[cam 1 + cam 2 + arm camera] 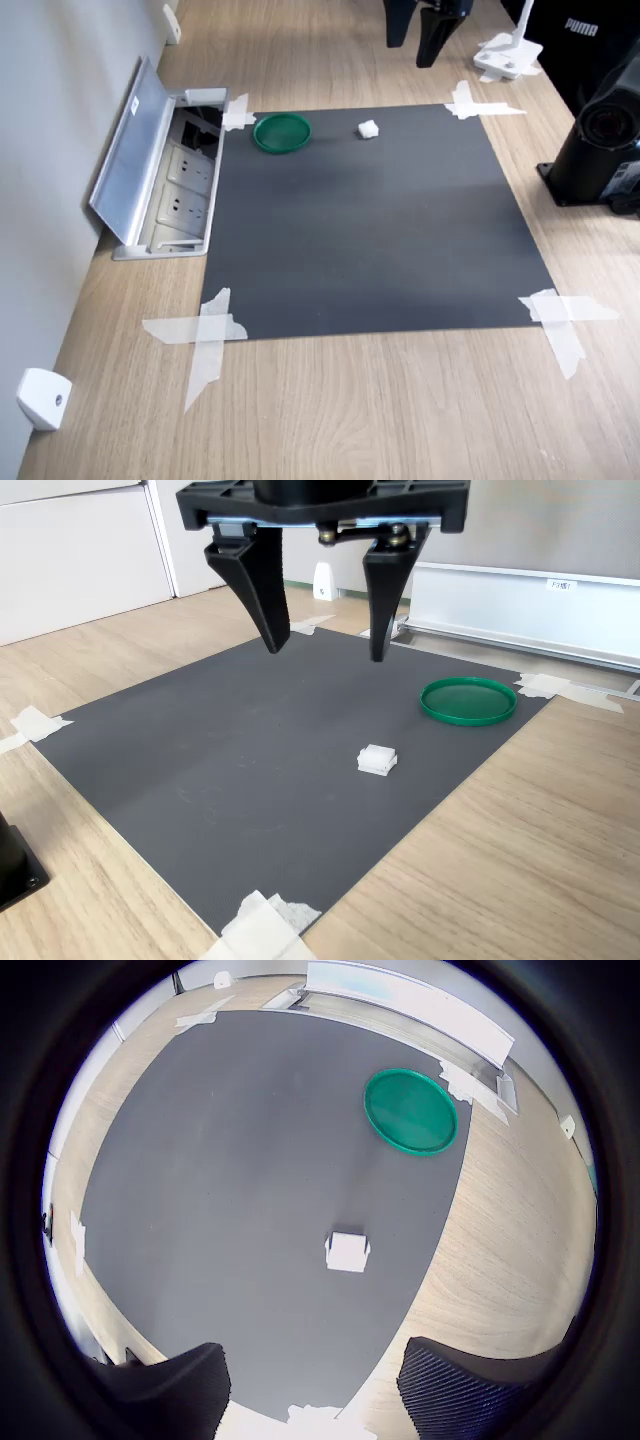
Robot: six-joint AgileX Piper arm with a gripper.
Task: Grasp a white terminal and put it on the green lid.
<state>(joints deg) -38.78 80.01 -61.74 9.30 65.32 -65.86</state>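
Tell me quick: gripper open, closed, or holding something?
Gripper: open, holding nothing; the white terminal lies on the mat, untouched.

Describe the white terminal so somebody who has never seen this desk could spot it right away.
Start at the dark grey mat taped onto the wooden table. Near its far edge in the first exterior view lies the round green lid; the white terminal sits apart from it, toward the first exterior view's right. It is the only small blocky white piece on the mat itself, unlike the flat white tape strips at the corners.
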